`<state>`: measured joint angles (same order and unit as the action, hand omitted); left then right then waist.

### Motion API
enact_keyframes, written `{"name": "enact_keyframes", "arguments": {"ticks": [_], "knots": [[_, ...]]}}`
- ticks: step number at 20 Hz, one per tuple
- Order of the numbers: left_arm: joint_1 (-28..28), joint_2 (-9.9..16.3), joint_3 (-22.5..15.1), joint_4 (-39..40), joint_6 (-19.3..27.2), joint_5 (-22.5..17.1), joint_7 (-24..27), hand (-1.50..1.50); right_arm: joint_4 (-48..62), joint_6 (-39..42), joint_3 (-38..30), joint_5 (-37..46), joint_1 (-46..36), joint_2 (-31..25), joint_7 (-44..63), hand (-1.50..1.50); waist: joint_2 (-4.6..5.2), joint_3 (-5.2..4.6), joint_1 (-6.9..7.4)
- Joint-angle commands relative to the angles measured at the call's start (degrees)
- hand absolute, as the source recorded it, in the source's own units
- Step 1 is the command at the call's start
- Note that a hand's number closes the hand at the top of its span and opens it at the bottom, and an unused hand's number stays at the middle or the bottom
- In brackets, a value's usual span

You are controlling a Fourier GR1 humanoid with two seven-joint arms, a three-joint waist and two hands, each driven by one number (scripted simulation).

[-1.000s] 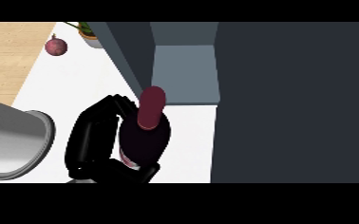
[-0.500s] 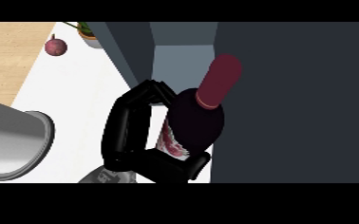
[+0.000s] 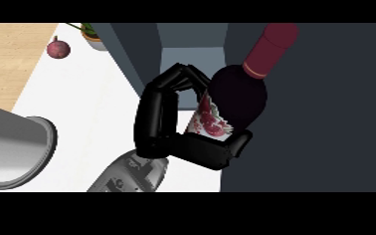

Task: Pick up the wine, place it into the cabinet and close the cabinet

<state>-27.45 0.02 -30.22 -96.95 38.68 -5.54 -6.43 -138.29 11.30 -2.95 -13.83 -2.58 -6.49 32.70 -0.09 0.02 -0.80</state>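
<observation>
Fingers (image 3: 176, 82) of our left hand (image 3: 165, 124) were curled round the wine bottle (image 3: 231, 104), thumb wrapped round the near side of its body, so the bottle was gripped and lifted off the white worktop (image 3: 81, 99). It tilted with its red-capped neck pointing up and to the right, in front of the dark cabinet (image 3: 140, 50), whose open compartment showed as a paler blue-grey recess just behind the hand. We judged the step in hand to be carrying the bottle into that opening. To do it well, we would have swung the neck back toward the recess rather than toward the dark panel on the right, kept the bottle clear of the cabinet's edges, and set its base down flat inside before uncurling. Our right hand did not show. A grey bowl (image 3: 22, 149) lay at the left edge, and a small dark-red fruit (image 3: 58, 49) well apart, further back.
</observation>
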Motion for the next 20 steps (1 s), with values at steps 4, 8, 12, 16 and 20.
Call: {"name": "enact_keyframes", "arguments": {"ticks": [4,8,12,16,20], "knots": [[-5.09,-0.01,0.56,8.64,2.52,0.0,2.97,1.5,-10.07,-1.89,0.84,-4.5,1.31,0.42,6.37,-1.5,0.02,-0.04,-0.24],[-6.96,-0.01,0.22,11.21,4.81,-3.19,4.57,1.5,-7.43,-2.02,-0.25,-4.22,-1.08,0.37,4.91,-1.5,0.08,-0.03,-0.15],[-5.01,-0.01,-1.79,12.36,6.98,-9.71,10.47,1.5,-10.22,-3.4,2.33,-2.43,-0.51,0.57,7.93,-1.5,0.07,-0.07,-0.39],[-5.38,-0.01,-0.53,14.67,6.86,-13.74,15.53,1.5,-5.63,-1.14,0.28,-4.04,0.14,0.54,3.27,-1.5,0.14,-0.03,-0.2],[-1.74,-0.02,-1.06,15.93,4.6,-11.31,16.25,1.5,-9.13,-0.6,-4.04,-8.55,0.38,-2.02,5.74,-1.5,0.01,-0.01,-0.13]]}}
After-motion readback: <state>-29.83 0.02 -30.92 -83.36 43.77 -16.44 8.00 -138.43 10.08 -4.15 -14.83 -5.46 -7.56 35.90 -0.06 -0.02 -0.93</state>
